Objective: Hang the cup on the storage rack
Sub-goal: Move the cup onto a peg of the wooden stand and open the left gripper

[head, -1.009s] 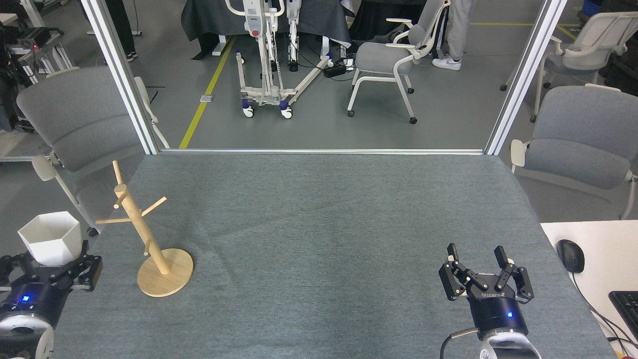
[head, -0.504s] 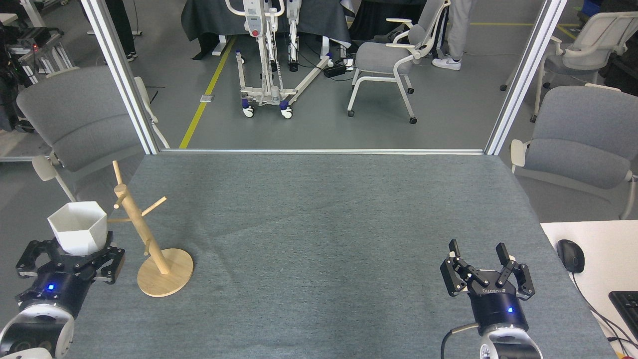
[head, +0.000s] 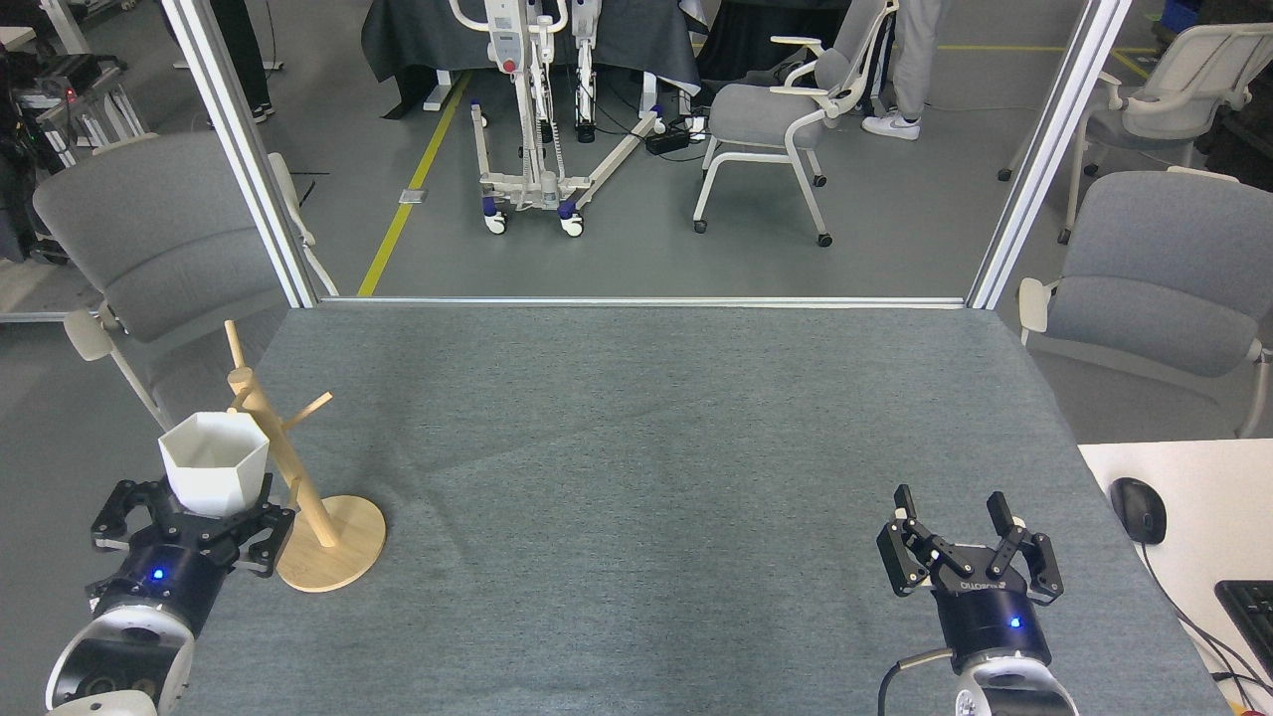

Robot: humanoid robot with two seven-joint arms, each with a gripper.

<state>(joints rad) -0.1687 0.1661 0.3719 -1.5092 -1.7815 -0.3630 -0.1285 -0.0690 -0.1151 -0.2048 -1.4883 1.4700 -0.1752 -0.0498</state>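
A gray mat [head: 636,477] is covering the table. Two gray chairs are sitting beside it, one chair [head: 149,249] at the far left and one chair [head: 1164,278] at the far right. A third, white-framed chair [head: 786,119] is standing on the floor behind, near a wheeled metal stand [head: 532,129]. A person's legs [head: 910,70] are showing at the top. On a white desk at the right, a black mouse [head: 1137,509] and part of a black keyboard [head: 1251,607] are lying.

One storage rack [head: 288,467] is standing at the left side of the mat. It is a light wooden pole with thin pegs sticking out, on a round flat base. Nothing is hanging on its pegs.

One cup [head: 215,461] is being held up just to the left of the pole, so close that its right edge is overlapping the pole in this view. It is white, with flat sides and a six-sided rim, and its open top is facing up. Its handle is hidden.

The left gripper [head: 204,512] is clamping the cup from below, with its fingers [head: 261,525] spread around the bottom of it.

The right gripper [head: 955,522] is resting low at the right, well apart from the rack. Its fingers are standing apart and holding nothing.
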